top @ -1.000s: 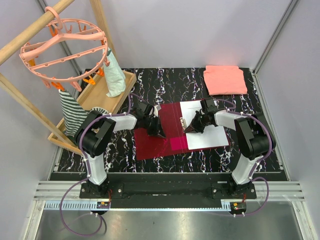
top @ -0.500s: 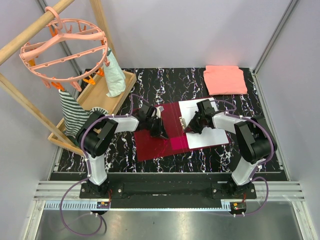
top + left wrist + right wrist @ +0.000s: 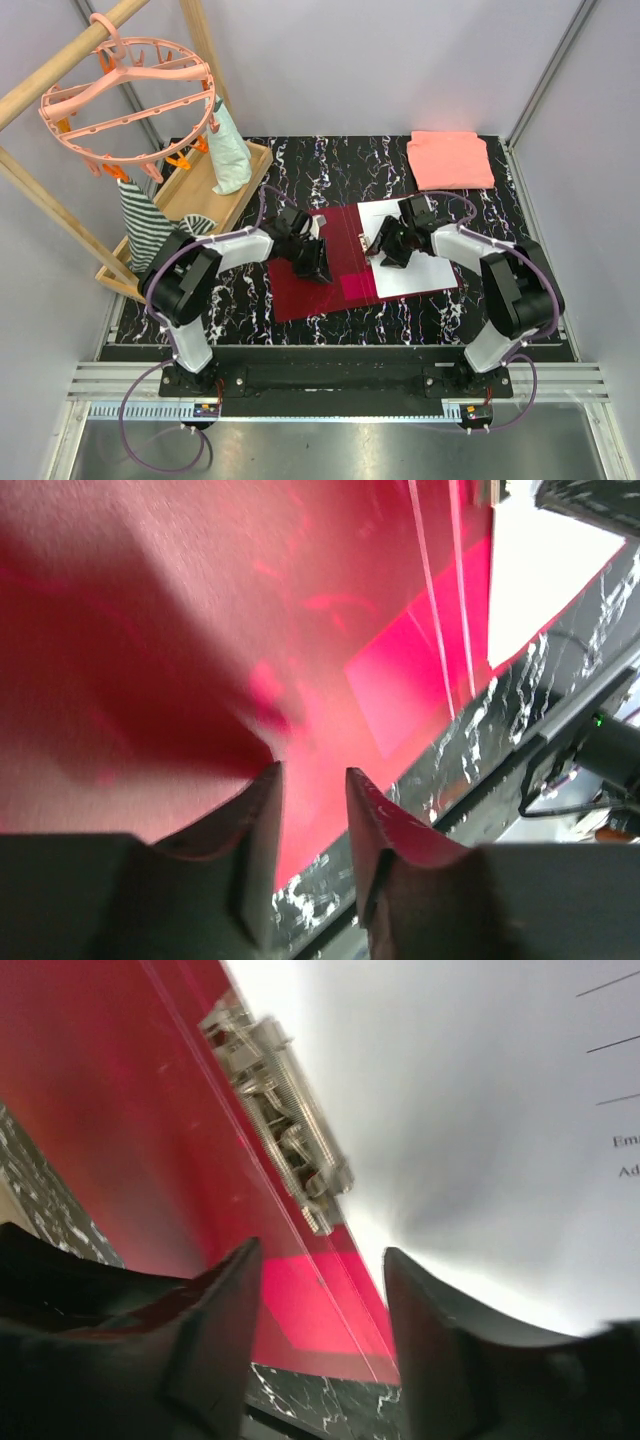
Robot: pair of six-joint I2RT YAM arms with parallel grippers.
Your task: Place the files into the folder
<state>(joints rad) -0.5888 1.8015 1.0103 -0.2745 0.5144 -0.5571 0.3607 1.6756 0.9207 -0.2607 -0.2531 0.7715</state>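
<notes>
We see the left gripper (image 3: 312, 775) low over the left cover of the open, flat dark red folder (image 3: 320, 292), its fingers narrowly parted and empty. At the spine the right gripper (image 3: 322, 1255) stands wider, holding nothing, just beside the metal spring clip (image 3: 280, 1125). The white printed paper sheets (image 3: 425, 272) lie on the folder's right half, at three o'clock from those fingers, long axis roughly twelve-to-six. We judge the right arm nearer.

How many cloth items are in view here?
3: a salmon-pink folded cloth at back right; a mint-green cloth and a striped cloth under the pink hanger at left. Others may be hidden.
</notes>
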